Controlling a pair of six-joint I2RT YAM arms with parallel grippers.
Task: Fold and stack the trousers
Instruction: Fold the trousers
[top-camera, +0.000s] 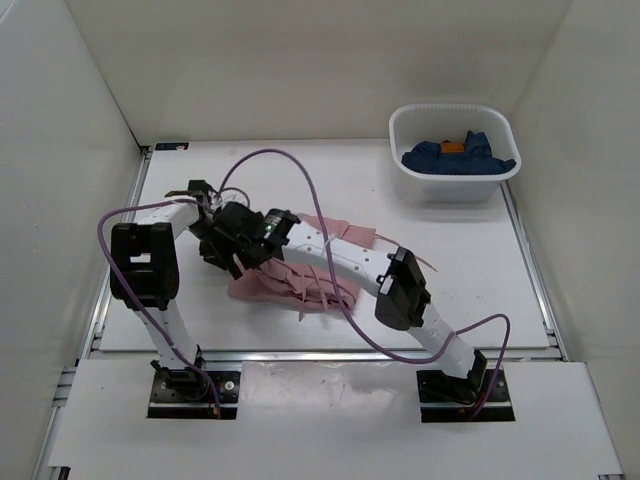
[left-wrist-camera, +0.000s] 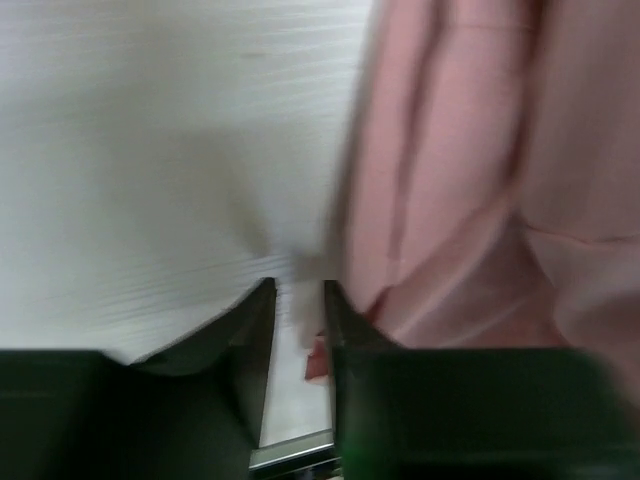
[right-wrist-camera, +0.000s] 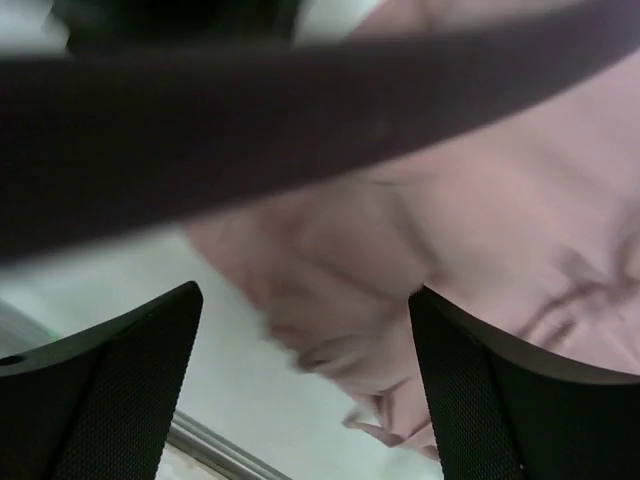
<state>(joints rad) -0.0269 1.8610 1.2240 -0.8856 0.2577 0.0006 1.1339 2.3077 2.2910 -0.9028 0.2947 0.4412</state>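
Observation:
The dusty-pink trousers (top-camera: 300, 285) lie bunched in the middle of the white table (top-camera: 470, 290), drawstrings trailing to the right. My left gripper (top-camera: 208, 232) is at their left edge. In the left wrist view it (left-wrist-camera: 298, 285) is nearly closed on nothing, with bare table in the thin gap and the trousers (left-wrist-camera: 470, 180) just to its right. My right gripper (top-camera: 232, 262) reaches left across the pile. In the right wrist view it (right-wrist-camera: 302, 295) is wide open above the trousers' (right-wrist-camera: 480, 220) folded edge, touching nothing.
A white bin (top-camera: 400, 125) at the back right holds dark blue garments (top-camera: 455, 158) with an orange patch. A purple cable (top-camera: 300, 170) loops over the table. White walls stand on three sides. A dark cable (right-wrist-camera: 300, 110) crosses the right wrist view.

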